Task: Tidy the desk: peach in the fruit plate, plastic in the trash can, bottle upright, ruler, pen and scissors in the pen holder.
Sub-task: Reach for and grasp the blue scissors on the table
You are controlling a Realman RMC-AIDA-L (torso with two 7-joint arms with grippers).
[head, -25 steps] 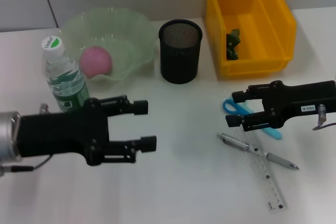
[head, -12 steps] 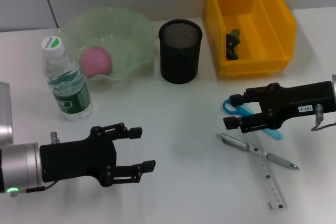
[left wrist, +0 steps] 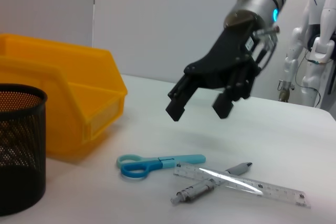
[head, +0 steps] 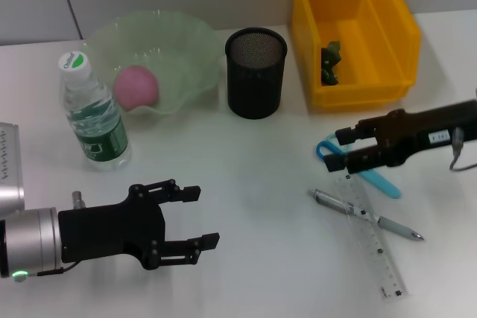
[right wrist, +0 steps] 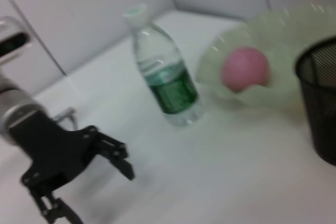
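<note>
The pink peach [head: 136,86] lies in the pale green fruit plate [head: 182,35]. A water bottle [head: 93,113] stands upright at the left. Green plastic [head: 330,62] sits inside the yellow bin [head: 350,31]. Blue scissors [head: 381,183], a silver pen [head: 369,216] and a clear ruler [head: 378,249] lie together at the right, outside the black mesh pen holder [head: 256,72]. My right gripper [head: 340,151] hangs open just above the scissors' handle, also in the left wrist view [left wrist: 201,107]. My left gripper [head: 203,216] is open and holds nothing, near the front left.
In the left wrist view the scissors [left wrist: 157,163] lie beside the ruler [left wrist: 241,184], which crosses over the pen [left wrist: 199,191]. The right wrist view shows the bottle [right wrist: 165,77], the peach [right wrist: 245,69] and my left gripper [right wrist: 100,195]. A grey wall runs behind the table.
My left gripper has come down closer to the table at the front left. The right gripper has shifted slightly to the right and away from me above the scissors.
</note>
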